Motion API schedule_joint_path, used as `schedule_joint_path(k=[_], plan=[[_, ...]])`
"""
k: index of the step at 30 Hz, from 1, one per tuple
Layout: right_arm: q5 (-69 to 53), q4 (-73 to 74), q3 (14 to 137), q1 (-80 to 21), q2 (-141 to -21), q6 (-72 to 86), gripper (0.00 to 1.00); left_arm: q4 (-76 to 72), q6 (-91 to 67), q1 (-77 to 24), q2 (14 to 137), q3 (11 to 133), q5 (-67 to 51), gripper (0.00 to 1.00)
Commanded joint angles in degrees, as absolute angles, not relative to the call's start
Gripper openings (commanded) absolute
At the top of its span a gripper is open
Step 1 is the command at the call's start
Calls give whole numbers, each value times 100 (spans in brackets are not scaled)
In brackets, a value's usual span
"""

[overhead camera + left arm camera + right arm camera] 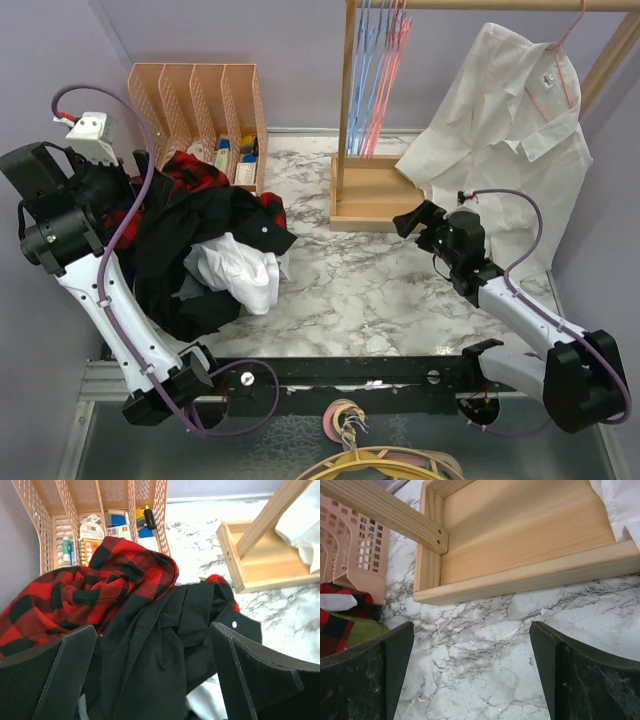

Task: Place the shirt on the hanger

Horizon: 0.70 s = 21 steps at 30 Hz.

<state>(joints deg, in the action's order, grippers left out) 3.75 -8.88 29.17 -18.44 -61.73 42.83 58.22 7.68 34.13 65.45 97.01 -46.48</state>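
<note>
The black shirt point(205, 225) lies crumpled in a clothes pile at the left of the table. In the left wrist view it point(160, 650) fills the space between my fingers, a pale button showing on its right. My left gripper point(135, 205) point(150, 680) is open and empty well above it. A pink-red wire hanger point(393, 75) hangs among blue ones on the wooden rack at the back. My right gripper point(412, 222) point(470, 680) is open and empty over bare marble in front of the rack's base.
A red-and-black plaid garment point(75, 585) and a white garment point(240, 270) share the pile. A peach organizer point(200, 110) stands behind it. The rack's wooden base tray point(520, 545) is close ahead of the right gripper. A white shirt point(510, 130) hangs at right.
</note>
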Motion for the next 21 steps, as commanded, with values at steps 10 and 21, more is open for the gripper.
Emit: schedule_joint_path(k=[10, 21], plan=[[-1781, -2522, 2941, -1890, -6780, 3421, 99, 5106, 1771, 1535, 6690, 8302, -1127, 99], [-2030, -2609, 3019, -1893, -6951, 3667, 99, 8151, 4665, 1219, 6866, 9911, -2851, 98]])
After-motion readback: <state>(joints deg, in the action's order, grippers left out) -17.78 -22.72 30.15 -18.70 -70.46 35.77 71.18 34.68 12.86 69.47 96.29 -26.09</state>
